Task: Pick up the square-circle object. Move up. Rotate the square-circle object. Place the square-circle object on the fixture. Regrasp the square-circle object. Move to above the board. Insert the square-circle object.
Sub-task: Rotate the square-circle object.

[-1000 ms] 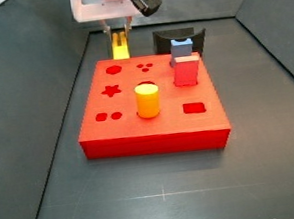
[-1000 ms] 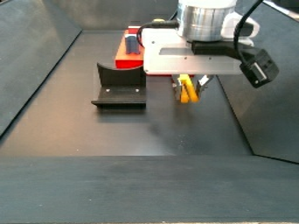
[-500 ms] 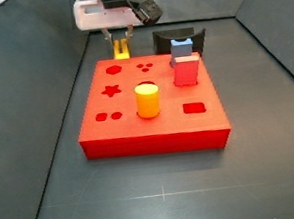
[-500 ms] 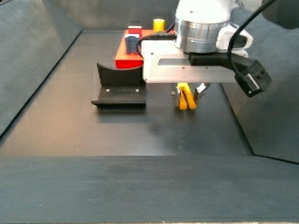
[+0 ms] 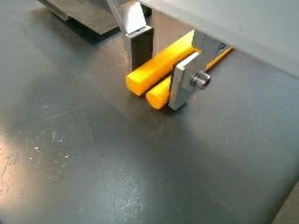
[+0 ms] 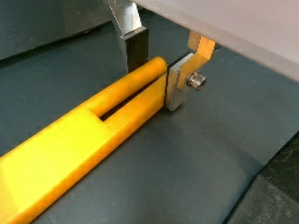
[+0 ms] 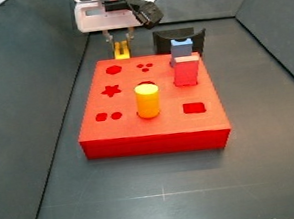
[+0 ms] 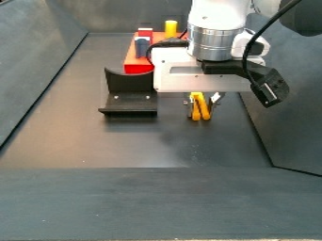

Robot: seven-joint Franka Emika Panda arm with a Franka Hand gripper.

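Observation:
The square-circle object (image 5: 152, 73), a long yellow-orange peg, lies flat on the dark floor behind the board (image 7: 153, 131). In another wrist view the square-circle object (image 6: 82, 140) shows a long slot along its top. My gripper (image 5: 158, 77) is low over one end of it, one silver finger on each side, both pads against the peg with no gap showing. In both side views the gripper (image 7: 118, 36) (image 8: 201, 97) stands upright over the peg (image 7: 120, 52) (image 8: 199, 109). The fixture (image 8: 127, 94) stands on the floor beside it, apart from the gripper.
On the board stand a short yellow-orange cylinder (image 7: 148, 99), a small red cuboid (image 7: 185, 72) and a blue-grey piece (image 7: 182, 47). Star, round and square holes are cut in its top. Sloping dark walls (image 7: 28, 96) enclose the floor.
The gripper has come down with the peg already held between its fingers. The peg has been lowered to the floor with the gripper.

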